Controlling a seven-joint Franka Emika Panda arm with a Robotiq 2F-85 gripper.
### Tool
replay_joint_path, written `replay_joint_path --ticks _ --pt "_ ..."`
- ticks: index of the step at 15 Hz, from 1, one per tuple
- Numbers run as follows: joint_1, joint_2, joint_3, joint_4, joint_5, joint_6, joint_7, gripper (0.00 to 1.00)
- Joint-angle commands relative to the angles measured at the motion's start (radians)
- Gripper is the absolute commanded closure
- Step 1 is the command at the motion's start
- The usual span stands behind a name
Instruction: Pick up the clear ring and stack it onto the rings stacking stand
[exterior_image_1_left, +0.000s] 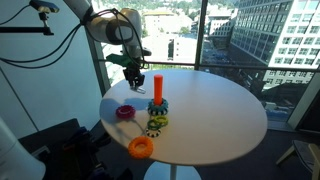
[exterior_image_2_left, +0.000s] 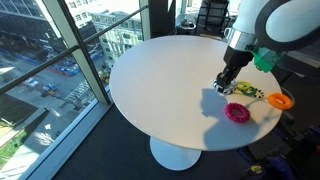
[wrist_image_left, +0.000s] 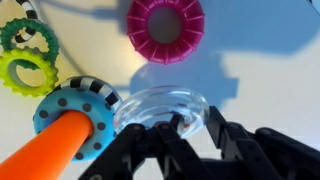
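Note:
My gripper (wrist_image_left: 192, 120) is shut on the rim of the clear ring (wrist_image_left: 158, 106), a see-through colourless ring, and holds it above the white table. The rings stacking stand, an orange peg (wrist_image_left: 50, 152) with a teal-blue dotted ring (wrist_image_left: 72, 108) at its foot, lies just left of the held ring in the wrist view. In an exterior view my gripper (exterior_image_1_left: 133, 72) hangs to the left of the stand (exterior_image_1_left: 157, 92), at about the height of the peg's top. In an exterior view the gripper (exterior_image_2_left: 226, 84) is over the toys; the stand is hidden there.
A magenta ring (wrist_image_left: 165, 27) (exterior_image_1_left: 124, 112) (exterior_image_2_left: 238, 112) lies on the round white table (exterior_image_1_left: 220, 115). A larger orange ring (exterior_image_1_left: 141, 148) (exterior_image_2_left: 280, 101) lies near the table's edge. Green and yellow gear rings (wrist_image_left: 27, 55) (exterior_image_1_left: 155, 124) lie beside the stand. Tall windows stand behind the table.

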Motion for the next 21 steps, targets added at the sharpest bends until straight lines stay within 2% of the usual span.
replay_joint_path --ticks 1,13,21 --pt "-0.008 -0.078 -0.010 0.004 -0.021 -0.015 0.010 0.92" --pt "-0.051 -0.221 -0.043 0.054 -0.077 0.025 0.024 0.92" --pt "-0.086 -0.256 -0.065 0.021 -0.080 0.093 0.036 0.92"
